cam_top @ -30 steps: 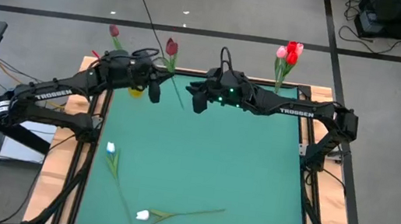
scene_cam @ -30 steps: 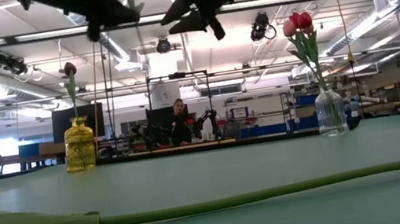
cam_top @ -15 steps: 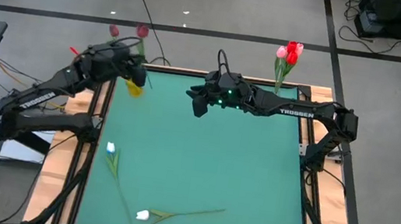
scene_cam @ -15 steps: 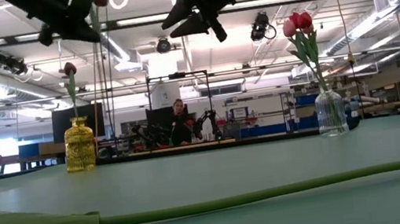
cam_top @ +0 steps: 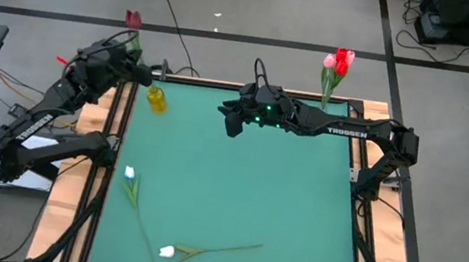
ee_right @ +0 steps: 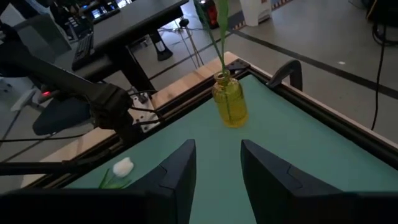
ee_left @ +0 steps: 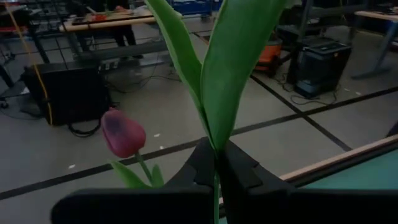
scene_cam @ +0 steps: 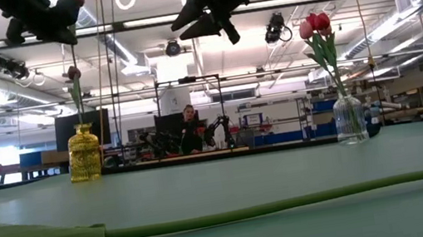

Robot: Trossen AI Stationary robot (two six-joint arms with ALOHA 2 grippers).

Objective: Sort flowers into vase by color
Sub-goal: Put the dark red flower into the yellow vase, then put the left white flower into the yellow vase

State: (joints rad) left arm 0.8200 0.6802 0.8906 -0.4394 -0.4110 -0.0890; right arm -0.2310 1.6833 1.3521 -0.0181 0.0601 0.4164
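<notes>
A second ago the left pincer (cam_top: 124, 65) was over the desk near the yellow vase (cam_top: 157, 100), carrying a dark red tulip (ee_left: 123, 132). It has since swung outward, toward ten o'clock, and now hangs past the desk's (cam_top: 236, 186) far left edge, above the floor. Its stem (ee_left: 216, 186) is clamped between the shut fingers, with broad green leaves (ee_left: 239, 56) rising above them. In the overhead view only one dark red head (cam_top: 133, 18) shows at eleven o'clock; whether that is the carried bloom or the one already standing in the yellow vase I cannot tell. My reading is that the flower's stem end is already in the yellow vase's mouth and the fingers are about to let go (a guess only).

The right pincer (cam_top: 229, 116) has barely moved: it hovers at twelve o'clock over the desk, open and empty, looking toward the yellow vase.

The clear vase (scene_cam: 350, 119) at one o'clock holds a pink and a red tulip (cam_top: 339, 61). Two white tulips wait flat on the desk: one (cam_top: 130, 172) at eight o'clock, another (cam_top: 167, 251) near six, stems apart.

The left arm is bent back at the elbow, forearm reaching up and outward; the right arm stretches long across the far edge.
</notes>
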